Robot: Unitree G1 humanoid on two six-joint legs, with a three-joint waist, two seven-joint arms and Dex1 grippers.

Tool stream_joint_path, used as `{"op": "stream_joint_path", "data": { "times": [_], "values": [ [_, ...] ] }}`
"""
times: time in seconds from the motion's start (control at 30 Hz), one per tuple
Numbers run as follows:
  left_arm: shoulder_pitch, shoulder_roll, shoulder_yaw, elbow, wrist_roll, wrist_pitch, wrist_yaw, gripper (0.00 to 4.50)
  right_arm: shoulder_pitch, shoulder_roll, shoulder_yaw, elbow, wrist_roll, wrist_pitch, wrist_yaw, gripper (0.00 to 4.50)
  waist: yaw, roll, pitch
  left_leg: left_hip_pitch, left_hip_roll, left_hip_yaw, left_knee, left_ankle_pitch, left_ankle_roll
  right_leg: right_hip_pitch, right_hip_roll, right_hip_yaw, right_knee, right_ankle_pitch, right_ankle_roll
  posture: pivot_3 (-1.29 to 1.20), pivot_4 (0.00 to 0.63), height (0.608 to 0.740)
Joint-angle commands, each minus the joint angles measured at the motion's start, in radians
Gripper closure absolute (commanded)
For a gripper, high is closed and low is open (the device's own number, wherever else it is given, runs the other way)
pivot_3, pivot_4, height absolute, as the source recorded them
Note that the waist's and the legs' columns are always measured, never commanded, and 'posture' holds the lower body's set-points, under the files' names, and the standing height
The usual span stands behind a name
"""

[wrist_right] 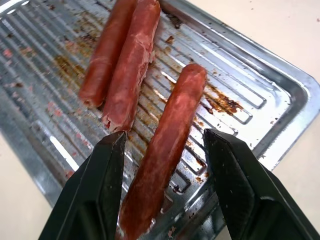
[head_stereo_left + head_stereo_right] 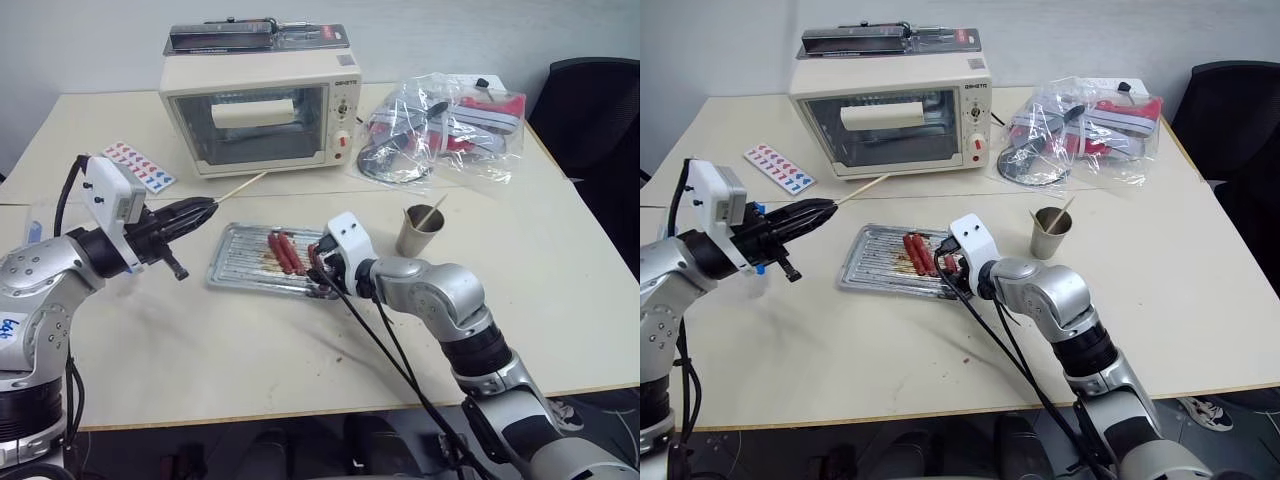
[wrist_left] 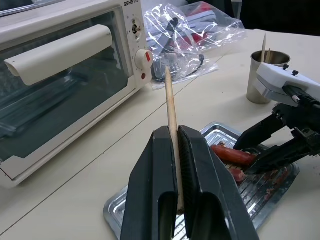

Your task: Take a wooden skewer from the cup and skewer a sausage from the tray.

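Right gripper (image 1: 165, 187) open, straddling sausage (image 1: 167, 145) lengthwise on tray (image 1: 280, 95) | nearer arm by far | left gripper (image 3: 176, 165) clamped on skewer (image 3: 170, 102), tip aimed past tray toward oven (image 2: 255, 115) | cup (image 2: 419, 231) beyond, right.

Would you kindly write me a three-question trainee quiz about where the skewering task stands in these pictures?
1. True or false: the left gripper is shut on a skewer.
2. How many sausages lie in the tray? A) two B) three C) four
3. Fill in: the right gripper has its fingers on either side of one ____, not yet closed on it.

Key: 1 true; 2 B; 3 sausage. More skewers stand in the cup by the tray.
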Motion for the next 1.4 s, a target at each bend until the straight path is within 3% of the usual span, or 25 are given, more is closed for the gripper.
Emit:
{"op": "stream_joint_path", "data": {
  "times": [0.03,0.17,0.33,0.73,0.93,1.13,1.23,1.4],
  "values": [
    [-0.015,0.002,0.013,-0.005,-0.005,-0.023,0.002,4.50,0.009,0.010,0.000,-0.030,-0.032,-0.013,0.023,1.96,0.000,0.000,0.000,0.000,0.000,0.000,0.000,0.000,0.000,0.000,0.000,0.000,0.000,0.000,0.000,0.00,0.150,0.740],
    [-0.018,0.002,0.006,0.000,-0.004,-0.025,-0.003,4.50,0.015,0.003,0.013,-0.032,-0.064,-0.024,0.052,1.96,0.000,0.000,0.000,0.000,0.000,0.000,0.000,0.000,0.000,0.000,0.000,0.000,0.000,0.000,0.000,0.00,0.150,0.740],
    [-0.016,0.004,0.005,0.000,-0.005,-0.026,-0.006,4.50,0.026,0.000,0.026,-0.040,-0.102,-0.033,0.080,3.01,0.000,0.000,0.000,0.000,0.000,0.000,0.000,0.000,0.000,0.000,0.000,0.000,0.000,0.000,0.000,0.00,0.150,0.740],
    [-0.025,0.008,-0.001,0.008,-0.003,-0.028,-0.008,4.50,0.043,0.017,0.021,-0.046,-0.151,-0.035,0.118,3.01,-0.001,0.000,0.000,0.000,0.000,0.000,0.000,0.000,0.000,0.000,0.000,0.000,0.000,0.000,0.000,0.00,0.150,0.740],
    [-0.032,0.009,-0.003,0.011,-0.002,-0.027,-0.008,4.50,0.048,0.026,0.018,-0.046,-0.166,-0.042,0.128,4.23,-0.003,0.000,0.000,0.000,0.000,0.000,0.000,0.000,0.000,0.000,0.000,0.000,0.001,0.000,0.000,0.00,0.150,0.740],
    [-0.038,0.010,-0.008,0.021,0.001,-0.030,-0.012,4.50,0.030,0.020,0.016,-0.056,-0.175,-0.053,0.159,4.23,-0.003,0.000,0.000,0.000,0.000,0.000,0.000,0.000,0.000,0.000,0.000,0.000,0.001,0.000,0.000,0.00,0.150,0.740],
    [-0.052,0.023,-0.030,0.041,0.003,-0.039,-0.050,4.50,-0.080,-0.084,0.018,-0.085,-0.128,-0.069,0.333,4.23,-0.003,0.000,0.000,0.000,-0.001,0.000,0.000,0.000,0.000,0.000,0.000,0.000,0.001,0.000,0.000,0.00,0.150,0.740],
    [-0.116,0.090,-0.082,0.062,-0.069,0.027,-0.207,4.50,-0.284,-0.409,-0.014,-0.087,0.066,-0.046,0.835,4.23,0.005,0.001,0.001,0.000,-0.002,-0.001,0.001,0.000,0.000,0.000,-0.001,-0.001,-0.001,0.000,0.000,0.00,0.150,0.740]
  ]
}}
